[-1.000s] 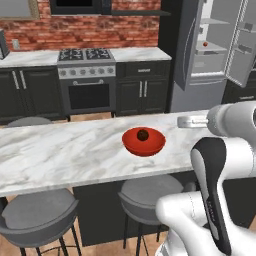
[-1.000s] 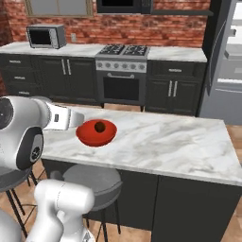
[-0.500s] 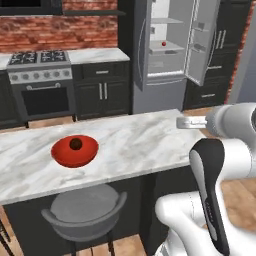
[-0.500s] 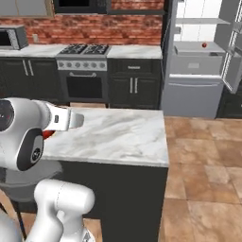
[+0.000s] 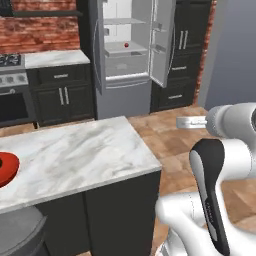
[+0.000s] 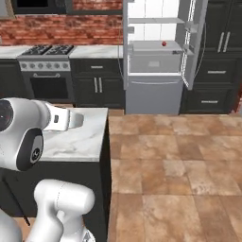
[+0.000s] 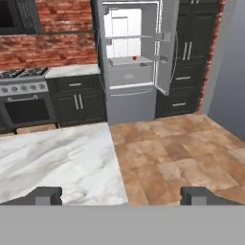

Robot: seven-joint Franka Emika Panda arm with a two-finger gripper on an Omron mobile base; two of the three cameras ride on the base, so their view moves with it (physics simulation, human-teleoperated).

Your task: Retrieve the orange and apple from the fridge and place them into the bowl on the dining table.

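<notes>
1. Fridge stands open at far side; a small red fruit sits on its shelf.
2. Bowl rests on the bench, left.
3. Claw released, empty.
4. Approach step; next, close in on the shelf.

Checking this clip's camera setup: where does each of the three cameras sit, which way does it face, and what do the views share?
Left base view: behind the arm's left, facing the open fridge across the dining table; arm lower right.
Right base view: behind its right, same fridge; arm lower left.
Hand view: on the hand, facing the fridge; gripper jaws wide apart.
Shared: a small red fruit on a fridge shelf.
</notes>
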